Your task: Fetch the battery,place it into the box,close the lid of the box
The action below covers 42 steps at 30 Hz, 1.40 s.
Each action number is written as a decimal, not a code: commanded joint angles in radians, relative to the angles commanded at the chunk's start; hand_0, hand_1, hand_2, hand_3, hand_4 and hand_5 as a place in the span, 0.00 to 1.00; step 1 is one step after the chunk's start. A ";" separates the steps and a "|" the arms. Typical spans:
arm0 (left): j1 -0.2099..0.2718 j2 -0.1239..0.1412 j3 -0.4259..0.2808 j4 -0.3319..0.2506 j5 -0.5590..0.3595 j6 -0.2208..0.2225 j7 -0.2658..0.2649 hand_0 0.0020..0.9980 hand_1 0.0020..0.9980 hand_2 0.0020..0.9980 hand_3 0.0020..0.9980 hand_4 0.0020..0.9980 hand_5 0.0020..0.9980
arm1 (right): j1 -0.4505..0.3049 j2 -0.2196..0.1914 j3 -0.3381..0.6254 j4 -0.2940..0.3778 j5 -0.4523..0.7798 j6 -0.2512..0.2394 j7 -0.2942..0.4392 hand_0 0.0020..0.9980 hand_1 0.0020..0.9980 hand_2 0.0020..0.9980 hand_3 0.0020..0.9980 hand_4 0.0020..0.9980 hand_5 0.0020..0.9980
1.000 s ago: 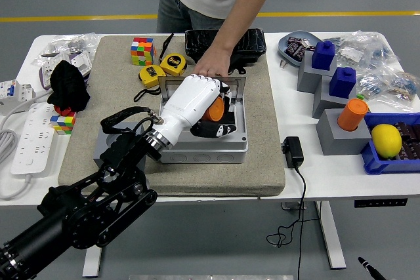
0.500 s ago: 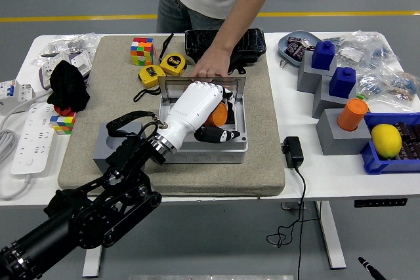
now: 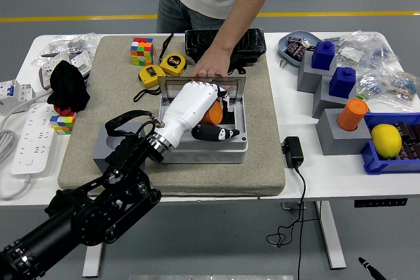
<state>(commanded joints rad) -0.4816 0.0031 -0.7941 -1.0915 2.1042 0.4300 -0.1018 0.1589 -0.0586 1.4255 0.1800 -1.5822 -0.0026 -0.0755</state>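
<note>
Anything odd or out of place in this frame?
A person's hand grips the raised lid of the grey box while the left hand reaches inside holding an orange battery. Nothing looks spilled or damaged.

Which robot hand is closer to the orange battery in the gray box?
Left. The left hand is inside the gray box, fingers around the orange battery. Only a fingertip of the right hand is in the picture.

I see a matt grey plastic box (image 3: 216,151) on a rough beige cloth mat (image 3: 262,155). My left hand (image 3: 194,111) has a smooth, glossy white shell.
</note>
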 joint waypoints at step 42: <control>-0.016 -0.003 -0.036 0.040 -0.007 -0.044 -0.024 0.38 0.54 0.42 0.42 1.00 0.67 | 0.002 0.001 0.006 0.000 -0.005 -0.001 -0.002 0.79 0.71 0.72 0.77 1.00 0.96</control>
<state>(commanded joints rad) -0.4976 0.0000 -0.8299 -1.0520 2.0975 0.3860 -0.1255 0.1606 -0.0577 1.4318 0.1800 -1.5870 -0.0040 -0.0776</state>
